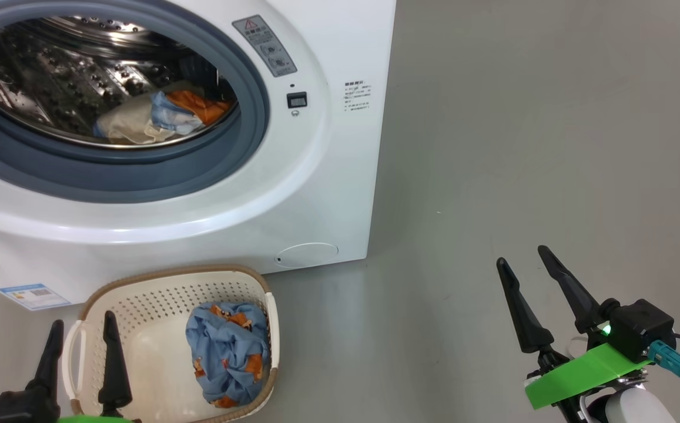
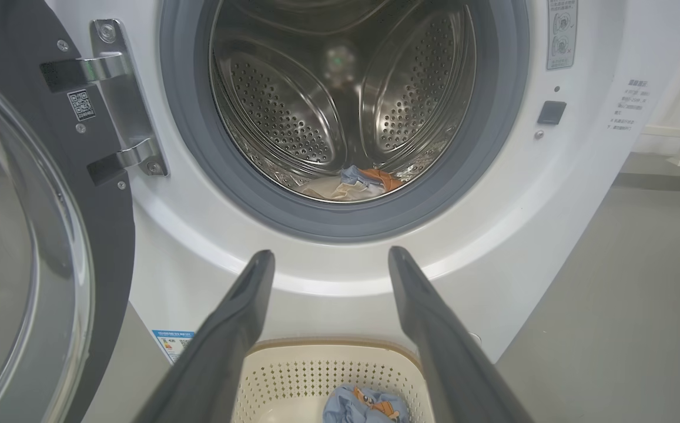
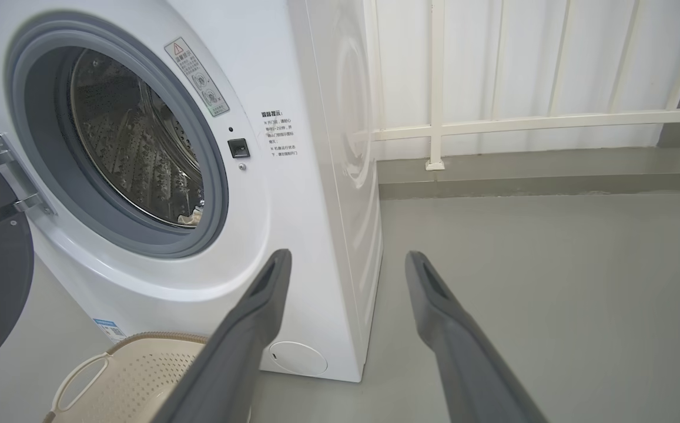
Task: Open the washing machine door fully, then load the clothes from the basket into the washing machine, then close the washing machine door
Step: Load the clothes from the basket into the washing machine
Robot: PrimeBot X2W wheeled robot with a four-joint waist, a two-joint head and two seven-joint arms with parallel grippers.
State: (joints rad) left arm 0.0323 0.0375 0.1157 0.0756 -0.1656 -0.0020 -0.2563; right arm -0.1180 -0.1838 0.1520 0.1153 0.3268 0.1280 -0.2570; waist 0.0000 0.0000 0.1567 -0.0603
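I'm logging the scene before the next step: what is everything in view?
washing machine: one, white, straight ahead.
door: one, black with clear glass, swung open at left.
drum clothes: one heap, cream, blue, orange, on drum bottom.
garment: one, light blue, orange prints, in basket.
basket: one, cream, brown rim, on floor before machine.
floor: one, grey, all around.
railing: one, white, by back wall.
left gripper: one, dark, open, near basket.
right gripper: one, dark, open, over floor at right.

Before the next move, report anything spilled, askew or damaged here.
Nothing stands out. The washing machine door hangs open on its hinges, some clothes lie in the drum, and one blue printed garment sits crumpled inside the basket.
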